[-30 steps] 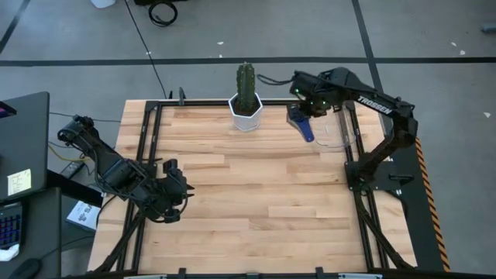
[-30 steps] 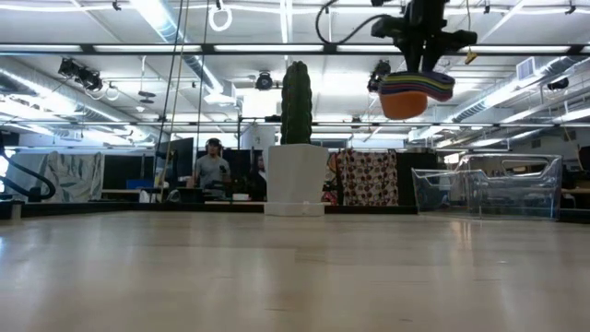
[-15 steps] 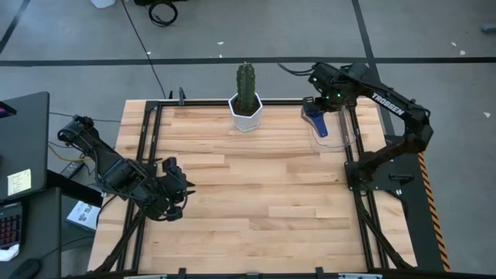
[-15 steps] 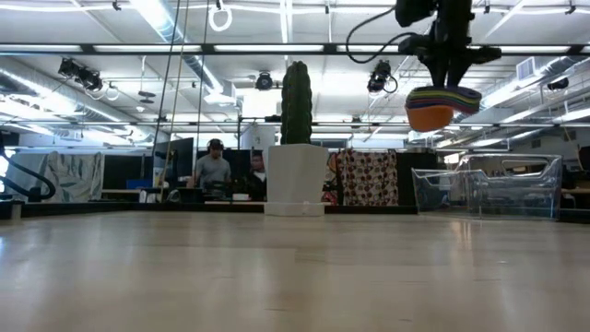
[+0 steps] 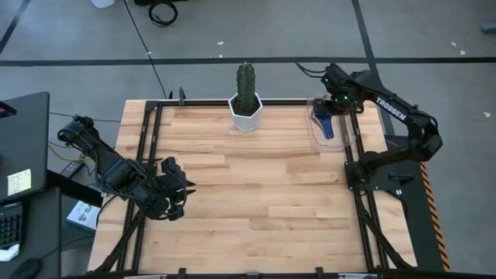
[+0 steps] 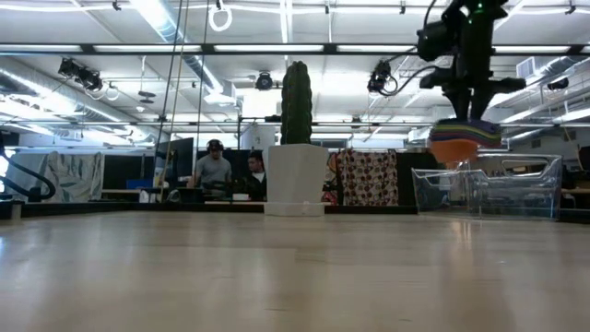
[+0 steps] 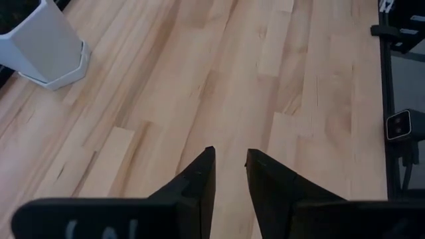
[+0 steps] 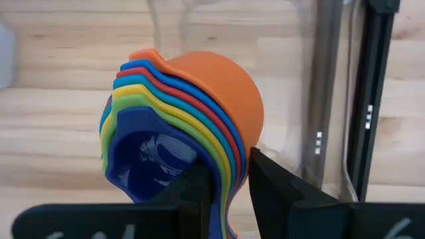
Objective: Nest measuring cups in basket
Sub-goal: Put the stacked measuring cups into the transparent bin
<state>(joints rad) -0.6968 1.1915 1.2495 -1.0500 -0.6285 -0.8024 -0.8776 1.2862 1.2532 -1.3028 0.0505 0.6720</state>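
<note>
Cups: nested stack [image 8: 179, 126] of round plastic scoops, orange bowl outermost, then red, blue, yellow and green rims, with a dark blue-purple cup innermost facing the right wrist camera; the handles bunch together between the fingers.
Cups, place: held in the air over the basket at the table's far right corner; in the low view the stack [image 6: 466, 145] hangs just above the basket's rim.
Basket: clear rectangular bin [image 5: 346, 132] with rounded corners, by the right edge of the table; in the low view its walls [image 6: 516, 189] stand on the table, and nothing shows inside it.
Right gripper: [image 5: 329, 115] above the basket, fingers [image 8: 275, 189] closed narrowly on the stack's handles.
Left gripper: [image 5: 172, 198] raised at the near left of the table, well apart from the cups; fingers [image 7: 199, 182] slightly parted, nothing between them.
Pot: white faceted pot [image 5: 246, 112] with a green cactus, far middle of the table.
</note>
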